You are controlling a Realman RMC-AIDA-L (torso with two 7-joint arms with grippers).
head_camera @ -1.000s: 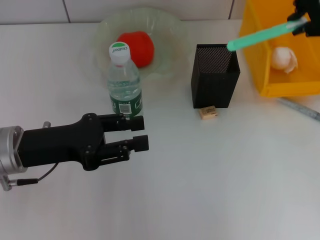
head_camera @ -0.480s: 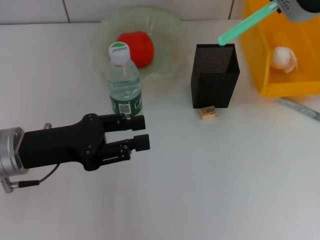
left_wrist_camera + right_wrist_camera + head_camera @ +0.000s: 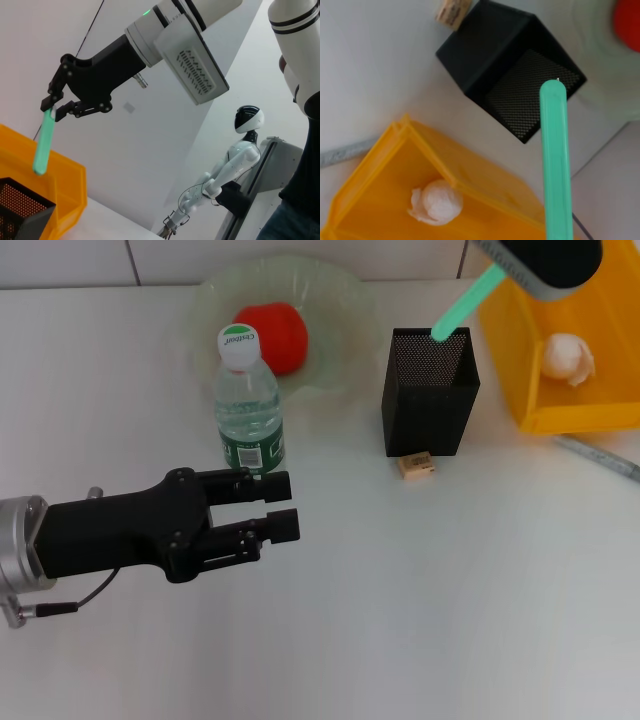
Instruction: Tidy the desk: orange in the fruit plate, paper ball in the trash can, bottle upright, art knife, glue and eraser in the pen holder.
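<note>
Above the pen holder (image 3: 430, 390), at the upper right of the head view, a green art knife (image 3: 466, 304) hangs tilted, its lower tip over the cup's open mouth. The right gripper (image 3: 51, 106) pinches the knife's upper end between closed fingers, as the left wrist view shows; in the head view only the arm's bulk cuts in at the top right corner. Just in front of the pen holder lies the eraser (image 3: 416, 465), flat on the desk (image 3: 420, 620) and close to the cup's base. Right of the holder stands the trash can (image 3: 570, 415), with the paper ball (image 3: 567, 359) inside it. A thin grey ruler-like strip (image 3: 600, 457) lies on the desk below the bin, toward the right edge. At upper centre the fruit plate (image 3: 340, 310) holds the orange (image 3: 272, 335), and the bottle (image 3: 247, 405) stands upright just in front of the plate. At lower left the left gripper (image 3: 282, 504) hovers over the desk, jaws parted and empty, pointing right, near the bottle but apart from it.
</note>
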